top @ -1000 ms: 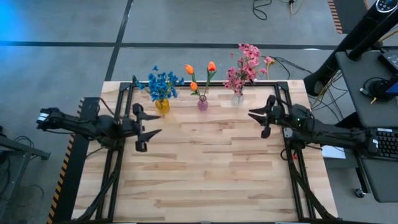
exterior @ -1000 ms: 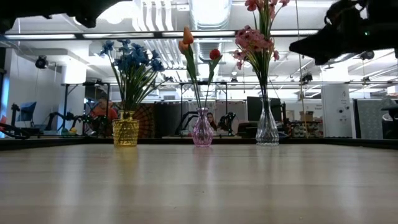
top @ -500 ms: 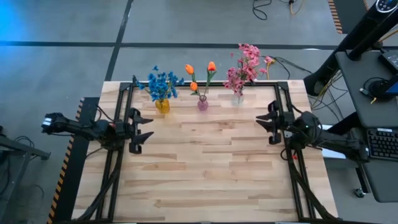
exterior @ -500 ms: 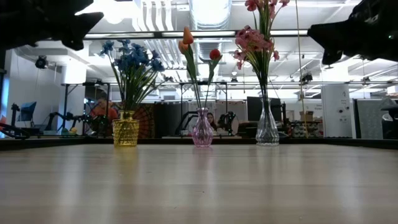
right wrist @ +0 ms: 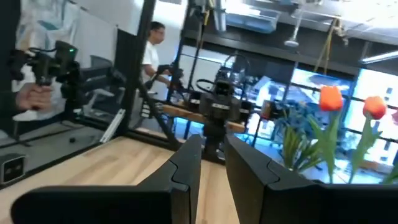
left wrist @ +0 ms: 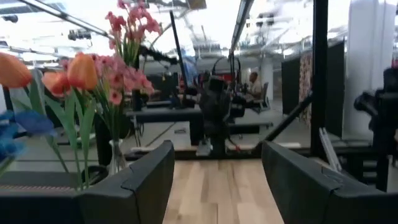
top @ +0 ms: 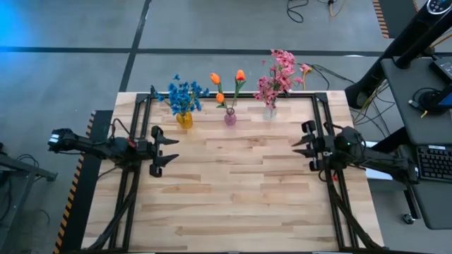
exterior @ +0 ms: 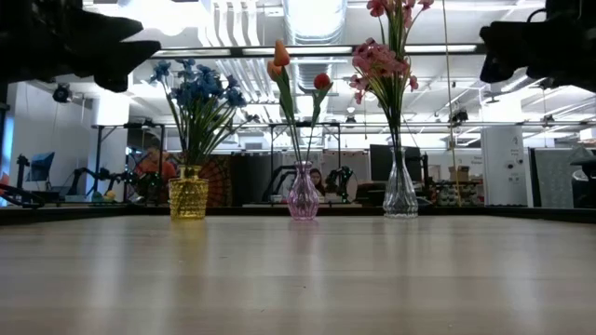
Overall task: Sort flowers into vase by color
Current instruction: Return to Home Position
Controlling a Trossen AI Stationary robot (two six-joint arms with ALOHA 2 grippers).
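Three vases stand in a row along the far edge of the table (top: pixel 233 204), near one another but not touching, each holding one colour. On the left, the yellow vase (exterior: pixel 188 194) carries the blue flowers (exterior: pixel 199 88). In the middle, the pink vase (exterior: pixel 303 194) carries the orange flowers (exterior: pixel 279 56), whose green stems spread apart above its neck. On the right, the clear vase (exterior: pixel 400 192) carries the pink flowers (exterior: pixel 380 60), the tallest of the three bunches. All three vases are upright.

Both arms are at the sides of the table, well apart from the vases and nearer than the row. The left hand (top: pixel 168 146) hangs over the left side of the table and points toward the middle. Its fingers (left wrist: pixel 144 180) are spread wide with nothing between them. The right hand (top: pixel 301 145) hangs over the right side, facing the left one across the bare boards. Its fingers (right wrist: pixel 186 171) are drawn close, with only a narrow gap between them, and they grip nothing. From table height both hands show as dark shapes high above the boards, one at each upper corner, clear of the blooms.

Past the right hand's fingers, the left arm (right wrist: pixel 217 109) shows across the table, and beyond it a person (right wrist: pixel 153 53) stands in the room.
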